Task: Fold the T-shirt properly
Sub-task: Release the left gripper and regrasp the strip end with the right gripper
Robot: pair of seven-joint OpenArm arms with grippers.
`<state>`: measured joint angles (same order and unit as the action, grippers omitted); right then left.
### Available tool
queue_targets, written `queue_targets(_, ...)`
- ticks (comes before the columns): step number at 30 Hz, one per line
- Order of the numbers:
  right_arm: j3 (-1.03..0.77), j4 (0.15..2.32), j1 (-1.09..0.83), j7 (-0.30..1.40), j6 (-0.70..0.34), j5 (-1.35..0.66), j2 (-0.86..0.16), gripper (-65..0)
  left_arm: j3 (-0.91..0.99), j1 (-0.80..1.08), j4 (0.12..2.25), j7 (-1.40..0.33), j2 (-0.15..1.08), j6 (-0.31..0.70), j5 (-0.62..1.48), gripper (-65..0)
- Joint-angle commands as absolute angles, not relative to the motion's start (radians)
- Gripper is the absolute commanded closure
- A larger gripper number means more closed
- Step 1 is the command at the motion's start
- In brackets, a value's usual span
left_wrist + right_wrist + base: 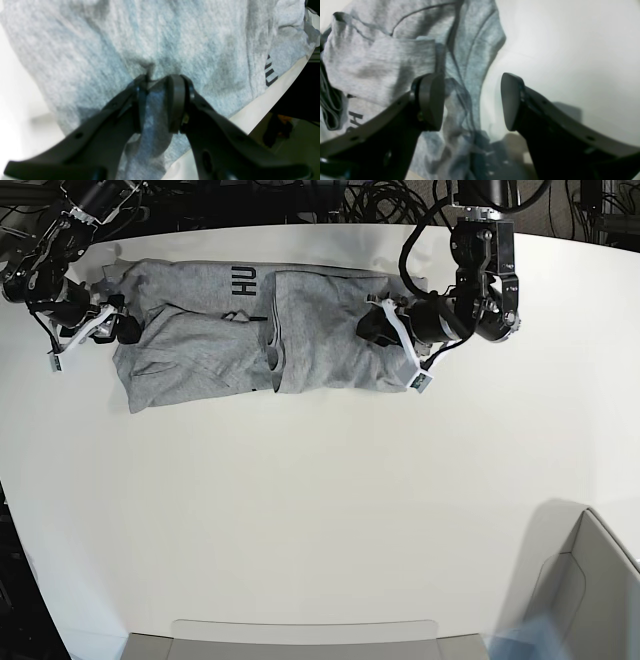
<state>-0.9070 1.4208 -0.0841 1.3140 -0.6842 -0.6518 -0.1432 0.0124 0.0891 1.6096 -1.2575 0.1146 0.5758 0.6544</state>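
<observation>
The heather-grey T-shirt (200, 350) lies stretched along the far side of the white table (320, 510), partly folded, with dark letters (243, 280) showing near its back edge. My left gripper (378, 328) is at the shirt's right end. In the left wrist view it (156, 82) is shut on a pinched fold of grey cloth (100, 50). My right gripper (118, 330) is at the shirt's left end. Its jaws (472, 100) stand open, one fingertip (431, 100) over the cloth (382, 62), the other over bare table, with the shirt's edge between them.
A grey bin (590, 580) stands at the near right corner, and a pale tray edge (300, 632) runs along the front. Cables (300, 192) crowd the space behind the table. The table's edge (275, 82) runs close to the left gripper.
</observation>
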Motion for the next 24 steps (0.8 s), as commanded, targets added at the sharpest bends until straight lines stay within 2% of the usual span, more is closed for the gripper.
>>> queue_targets(1, -0.875, 1.412, -0.096, 1.396, -0.698, -0.584, -0.130, -35.9, 0.010, 0.090, 1.615, -1.285, 0.119, 0.573, 0.633, -14.7)
queue_targets(8, -0.828, 1.408, -0.102, 1.396, -0.698, -0.584, -0.085, -35.9, 0.010, 0.090, 1.615, -1.285, 0.119, 0.573, 0.633, -14.7)
queue_targets(16, -0.797, 1.406, -0.104, 1.396, -0.698, -0.581, -0.081, -35.3, 0.010, 0.091, 1.615, -1.285, 0.119, 0.572, 0.633, -14.7)
queue_targets(19, -0.780, 1.406, -0.102, 1.396, -0.698, -0.581, -0.081, -27.4, 0.010, 0.091, 1.615, -1.285, 0.119, 0.570, 0.633, -14.7)
queue_targets(24, -0.780, 1.406, -0.093, 1.396, -0.698, -0.555, -0.081, -4.0, 0.010, 0.091, 1.615, -1.287, 0.119, 0.570, 0.631, -14.7)
